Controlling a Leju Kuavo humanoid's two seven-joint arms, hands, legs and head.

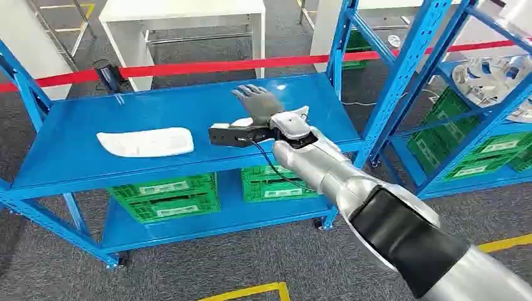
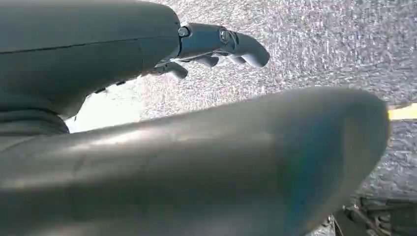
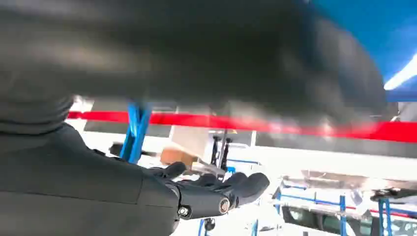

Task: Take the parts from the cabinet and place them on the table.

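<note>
A long white moulded part [image 1: 147, 142] lies flat on the left half of the blue table top [image 1: 188, 110]. My right hand [image 1: 257, 102] hovers over the middle of that top, to the right of the part, fingers apart and holding nothing. A small white patch [image 1: 241, 121] peeks out beside the wrist; I cannot tell what it is. In the right wrist view the right hand [image 3: 216, 192] is empty too. The blue cabinet [image 1: 433, 81] on the right carries silvery parts [image 1: 492, 75] on its upper shelf. My left hand [image 2: 216, 46] hangs over the grey floor, fingers loose, empty.
Green crates [image 1: 166, 197] stand on the table's lower shelf, and more green crates [image 1: 483, 150] sit low in the cabinet. A red barrier tape [image 1: 219, 65] runs behind the table. A white desk [image 1: 182, 19] stands beyond it. Yellow floor lines [image 1: 251, 291] mark the near carpet.
</note>
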